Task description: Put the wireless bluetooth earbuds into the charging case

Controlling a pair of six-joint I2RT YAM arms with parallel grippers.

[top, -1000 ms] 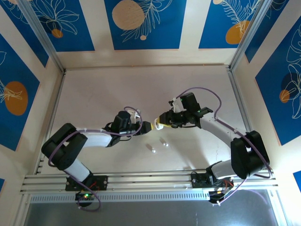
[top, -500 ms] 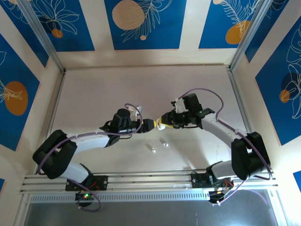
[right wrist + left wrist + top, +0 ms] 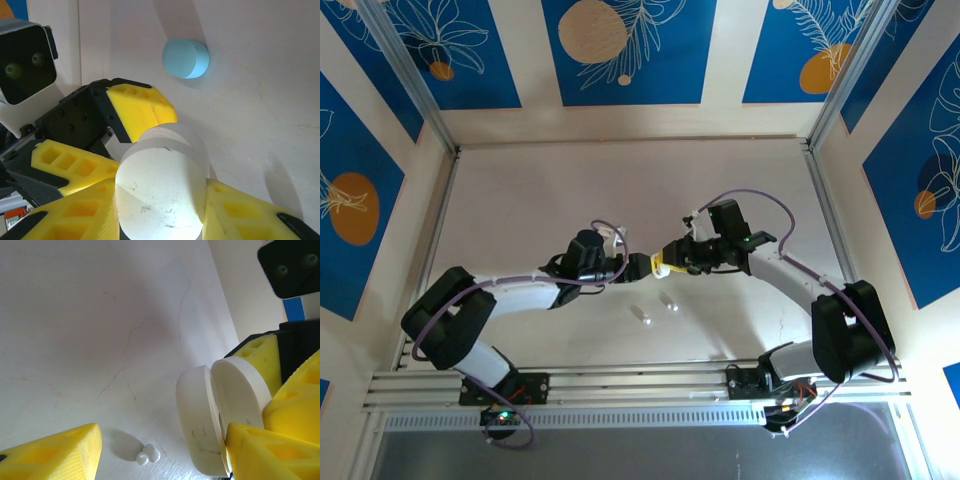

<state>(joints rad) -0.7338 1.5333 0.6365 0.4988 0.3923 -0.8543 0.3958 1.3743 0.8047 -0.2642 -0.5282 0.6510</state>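
Left gripper [image 3: 637, 266]: table centre, jaws apart, one finger against the white charging case [image 3: 200, 426]. Case: raised, halves slightly parted, clamped in right gripper [image 3: 665, 266]. Two white earbuds [image 3: 645, 315]: loose on table [image 3: 520, 200], just near of the grippers. Pale blue case [image 3: 186, 58]: on table, apart.

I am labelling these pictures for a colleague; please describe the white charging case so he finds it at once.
At the middle of the table, the left gripper meets the right gripper. The right one clamps a white oval case between its yellow jaws. Unlike the pale blue case lying on the table, this one is white and lifted.
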